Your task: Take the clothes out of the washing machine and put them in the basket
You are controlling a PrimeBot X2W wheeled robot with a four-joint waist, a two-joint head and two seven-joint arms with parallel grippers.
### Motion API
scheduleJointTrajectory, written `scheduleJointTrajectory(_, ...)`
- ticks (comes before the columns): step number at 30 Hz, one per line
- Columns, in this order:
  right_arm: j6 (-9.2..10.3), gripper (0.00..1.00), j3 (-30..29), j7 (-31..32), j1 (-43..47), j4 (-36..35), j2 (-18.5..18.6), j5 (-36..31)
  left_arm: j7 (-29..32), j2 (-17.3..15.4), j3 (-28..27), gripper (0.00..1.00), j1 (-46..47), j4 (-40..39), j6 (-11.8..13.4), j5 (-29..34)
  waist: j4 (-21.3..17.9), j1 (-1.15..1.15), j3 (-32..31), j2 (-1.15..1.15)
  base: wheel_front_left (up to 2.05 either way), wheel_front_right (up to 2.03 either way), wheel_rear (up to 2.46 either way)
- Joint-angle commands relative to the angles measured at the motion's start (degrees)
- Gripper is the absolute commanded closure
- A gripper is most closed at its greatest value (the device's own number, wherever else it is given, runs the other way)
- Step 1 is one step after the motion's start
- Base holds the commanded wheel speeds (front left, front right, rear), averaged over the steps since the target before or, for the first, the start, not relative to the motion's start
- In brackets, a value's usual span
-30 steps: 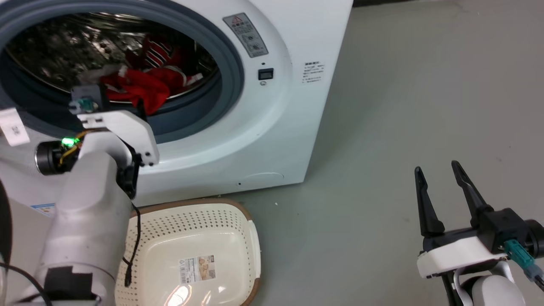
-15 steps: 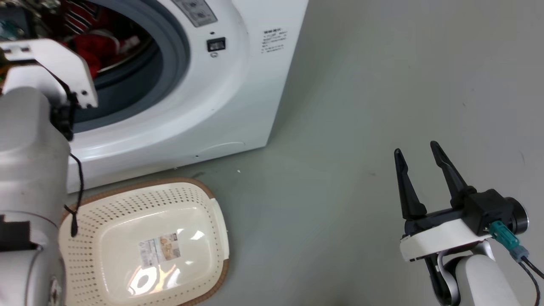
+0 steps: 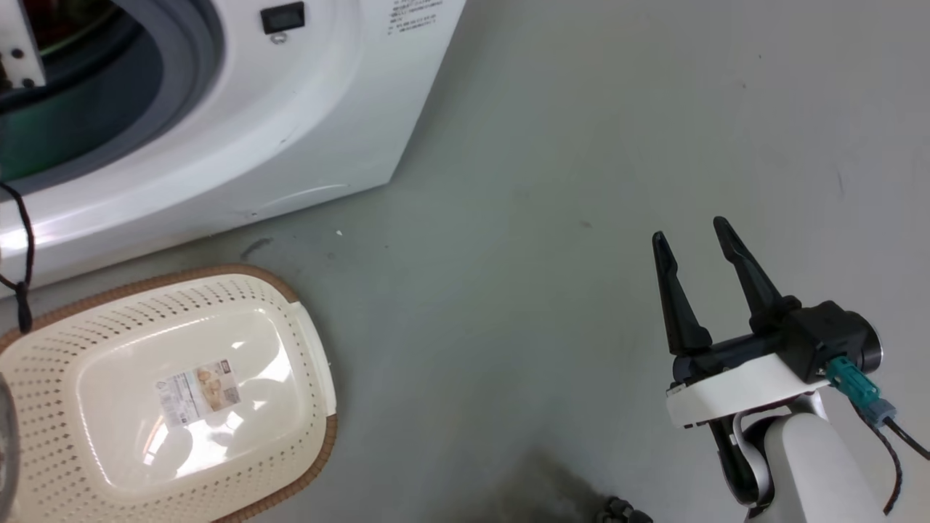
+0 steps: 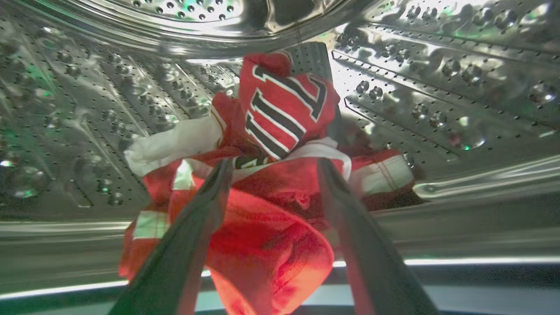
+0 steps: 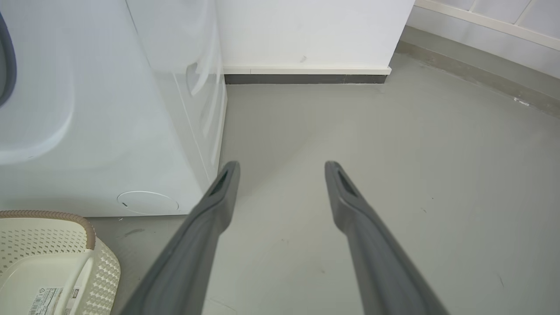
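My left gripper [image 4: 274, 165] is inside the perforated steel drum [image 4: 437, 87]. Its fingers are spread wide and their tips reach in front of the clothes [image 4: 267, 227], a red heap with white trim. One fingertip lies over the heap's left half, the other over its right. On top of the heap the jersey [image 4: 284, 109] stands up, black-and-white lettering towards me. A white fold [image 4: 175, 142] sticks out at the heap's left. Whether my fingers touch the cloth, I cannot tell.

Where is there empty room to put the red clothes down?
Inside the basket: bare but for a label sticker. The grey floor between the washing machine, the basket and the right gripper is bare. Crowded: the drum, clothes heaped before the open jaws of the left gripper.
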State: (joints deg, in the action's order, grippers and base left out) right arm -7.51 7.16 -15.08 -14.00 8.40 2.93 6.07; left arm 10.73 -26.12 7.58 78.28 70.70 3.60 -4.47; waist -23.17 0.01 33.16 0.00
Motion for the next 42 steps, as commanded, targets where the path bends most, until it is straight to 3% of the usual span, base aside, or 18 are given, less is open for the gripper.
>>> scheduleJointTrajectory(1,0.04,0.0,0.29,-0.1,-0.93,-0.17,-0.07,0.41,0.32,-0.67,0.1,0.0,0.78,0.15,0.24,0.21,-1.06,-0.01,1.59,0.0,0.0,0.0,0.0)
scheduleJointTrajectory(13,0.04,0.0,1.14,-0.11,-1.81,-0.29,-0.06,1.44,7.53,-2.61,0.43,0.0,0.39,1.17,1.41,-0.89,-1.89,-0.01,4.67,0.0,0.0,0.0,0.0)
scheduleJointTrajectory(14,0.04,0.0,1.17,-0.11,-1.87,-0.27,-0.06,1.49,7.78,-2.59,0.35,0.31,0.26,1.14,1.64,-1.05,-1.87,-0.01,4.83,0.0,0.0,0.0,0.0)
scheduleJointTrajectory(15,0.04,0.0,1.27,-0.11,-1.98,-0.2,-0.06,1.54,7.82,-2.61,0.37,0.95,0.13,1.0,1.79,-1.17,-1.86,-0.01,4.96,0.0,0.0,0.0,0.0)
scheduleJointTrajectory(16,0.04,0.0,1.35,-0.11,-2.16,-0.14,-0.06,1.5,7.77,-2.62,0.4,1.0,0.05,0.77,1.9,-1.23,-1.85,-0.01,5.04,0.0,0.0,0.0,0.0)
scheduleJointTrajectory(26,0.04,0.0,1.52,-0.12,-2.58,0.33,-0.06,1.73,3.28,-3.23,0.14,1.0,-0.68,-3.8,3.92,-2.54,-1.21,-0.01,4.42,0.0,0.0,0.0,0.0)
scheduleJointTrajectory(34,0.04,0.0,0.16,-0.12,-2.32,0.2,-0.06,0.68,-8.29,-2.07,-1.14,1.0,-4.7,-9.43,5.11,-4.58,0.49,-0.01,1.35,0.0,0.0,0.0,0.0)
scheduleJointTrajectory(42,0.04,0.0,-1.55,-0.12,-0.41,0.37,-0.05,-0.58,-21.82,0.53,-3.52,1.0,-12.19,-12.06,4.71,-8.12,2.7,-0.01,-4.21,0.0,0.0,0.0,0.0)
